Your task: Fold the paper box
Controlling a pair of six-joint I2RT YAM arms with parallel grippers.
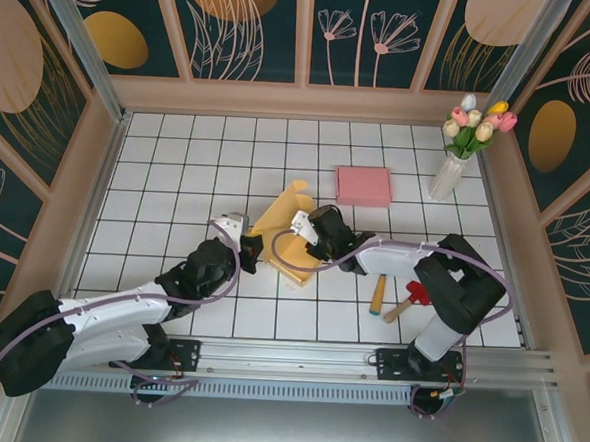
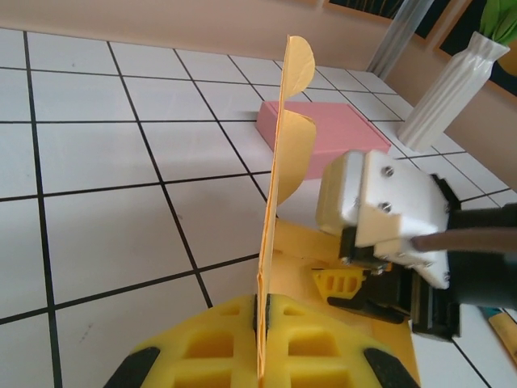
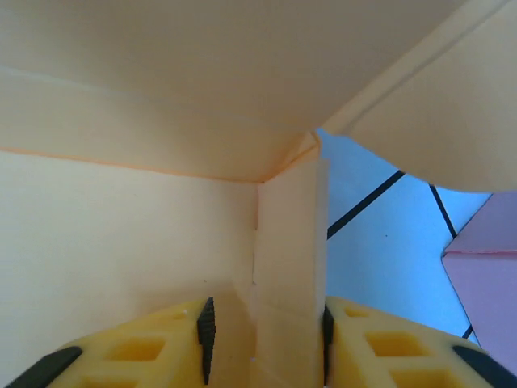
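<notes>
White gridded tabletop (image 1: 179, 154) is carrying the yellow paper box (image 1: 286, 231) near its middle, half-raised between the arms. The box is looking light, thin and easily creased, so gripping panels close to their fold lines seems wisest. Now the left gripper (image 2: 262, 323) is pinching one upright panel's edge, while the right gripper (image 3: 266, 323) is standing parted astride a folded flap. No writing is showing.

White tiles with black grid lines cover the tabletop (image 1: 179, 154). Around it stand dark green wall panels (image 1: 257, 28) with peach flower patterns, framed in pale wood (image 1: 302, 99).
</notes>
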